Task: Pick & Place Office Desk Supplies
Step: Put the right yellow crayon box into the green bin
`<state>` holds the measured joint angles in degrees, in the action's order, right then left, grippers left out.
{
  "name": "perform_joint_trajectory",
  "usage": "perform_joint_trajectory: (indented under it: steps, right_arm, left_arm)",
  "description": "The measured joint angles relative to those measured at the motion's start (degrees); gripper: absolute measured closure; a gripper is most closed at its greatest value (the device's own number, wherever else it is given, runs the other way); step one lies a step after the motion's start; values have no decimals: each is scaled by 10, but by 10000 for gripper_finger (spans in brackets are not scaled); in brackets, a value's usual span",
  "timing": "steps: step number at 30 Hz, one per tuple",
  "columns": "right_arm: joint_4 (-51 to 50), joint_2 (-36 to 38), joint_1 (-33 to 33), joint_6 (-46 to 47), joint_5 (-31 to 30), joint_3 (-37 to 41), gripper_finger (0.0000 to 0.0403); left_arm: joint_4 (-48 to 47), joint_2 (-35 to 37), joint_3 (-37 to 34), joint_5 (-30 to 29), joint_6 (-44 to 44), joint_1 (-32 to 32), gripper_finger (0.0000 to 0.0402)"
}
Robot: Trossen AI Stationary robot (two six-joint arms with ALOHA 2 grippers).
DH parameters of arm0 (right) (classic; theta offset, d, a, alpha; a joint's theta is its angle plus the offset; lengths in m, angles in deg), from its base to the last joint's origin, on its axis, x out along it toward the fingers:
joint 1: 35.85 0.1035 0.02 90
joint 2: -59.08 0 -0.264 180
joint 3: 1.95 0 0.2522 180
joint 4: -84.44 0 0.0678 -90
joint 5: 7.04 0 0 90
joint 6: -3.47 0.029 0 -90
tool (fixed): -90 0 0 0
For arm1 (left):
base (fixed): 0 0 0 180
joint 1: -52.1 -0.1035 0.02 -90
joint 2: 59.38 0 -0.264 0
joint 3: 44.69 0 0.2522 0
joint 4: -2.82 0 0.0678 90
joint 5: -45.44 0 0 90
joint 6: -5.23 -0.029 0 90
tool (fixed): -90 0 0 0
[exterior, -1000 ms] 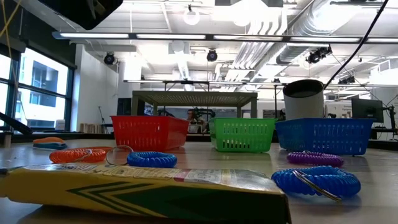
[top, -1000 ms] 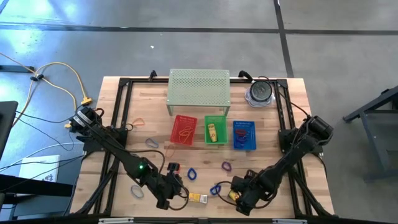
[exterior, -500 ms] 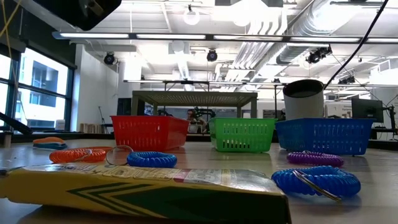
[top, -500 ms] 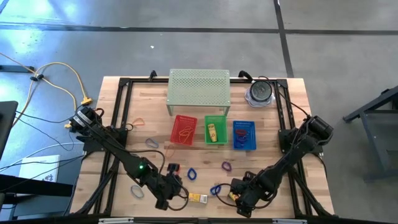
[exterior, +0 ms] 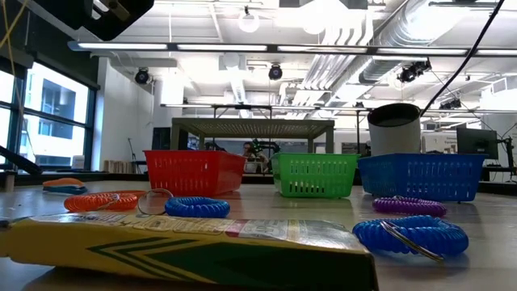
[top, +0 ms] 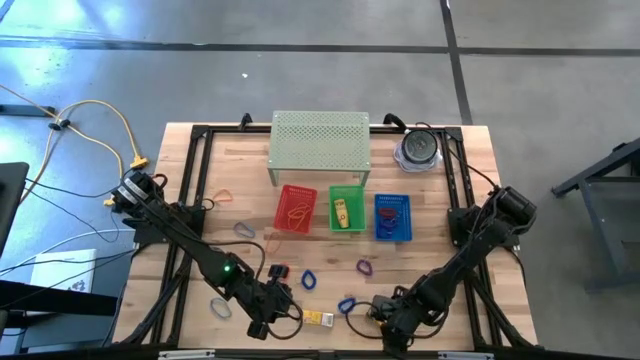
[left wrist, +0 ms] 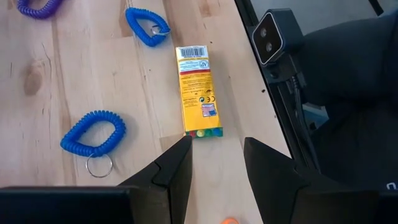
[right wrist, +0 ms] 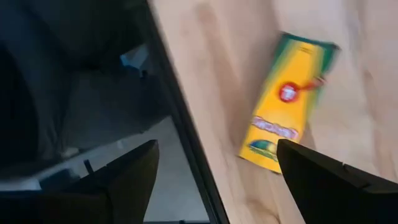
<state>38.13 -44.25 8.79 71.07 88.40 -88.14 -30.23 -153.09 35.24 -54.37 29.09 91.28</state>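
Near the front edge of the table, hovering with the right gripper (right wrist: 216,149) spread wide, empty, above and just short of the right-hand yellow box (right wrist: 286,118), flat on the wood beside the table's rim. Further left along that edge, waiting with the left gripper (left wrist: 217,142) part-open, holding nothing, lined up with the left-hand yellow box (left wrist: 198,90), flat and just ahead of the fingertips.

Likely step: dropping onto the right-hand box for a grasp, then carrying it to the green basket (top: 347,209), already holding one yellow piece.

Risks from here:
- Closing off-centre, given the box askew to the jaws: could pivot it or nudge it toward the drop-off.
- Catching only a corner: could slip out on the lift.
- Sweeping the blue coil loop (top: 347,304), near the right gripper on its left, and dragging it along.
- Crowding the left arm, close by on the same strip of table.

Around: red basket (top: 295,208) and blue basket (top: 393,216) flanking the green one at mid-table; perforated green shelf (top: 320,145) and a round container (top: 418,148) at the far side. Scattered between baskets and grippers: more blue loops, a purple loop (top: 364,267), an orange loop (top: 224,195) far left. Nothing tall across the path to the baskets.
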Motion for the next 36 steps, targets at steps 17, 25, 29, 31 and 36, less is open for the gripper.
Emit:
perform_joint_trajectory:
  steps: [17, 25, 29, 31, 36]
  right_arm:
    - [-46, 0, 18, 76, -23, 0, 87]
    - [-96, 0, 19, 97, -64, -8, 87]
    - [-107, 0, 13, 135, -85, -8, 87]
    - [-94, 0, 13, 138, -86, -8, 87]
    - [-29, 0, 20, 119, -97, -8, 87]
  left_arm:
    - [5, 0, 0, -6, 30, 0, 262]
    - [5, 0, 0, -6, 30, -3, 262]
    - [5, 0, 0, -6, 30, -6, 262]
    - [5, 0, 0, -6, 30, -8, 262]
    - [4, 0, 0, -5, 30, -8, 262]
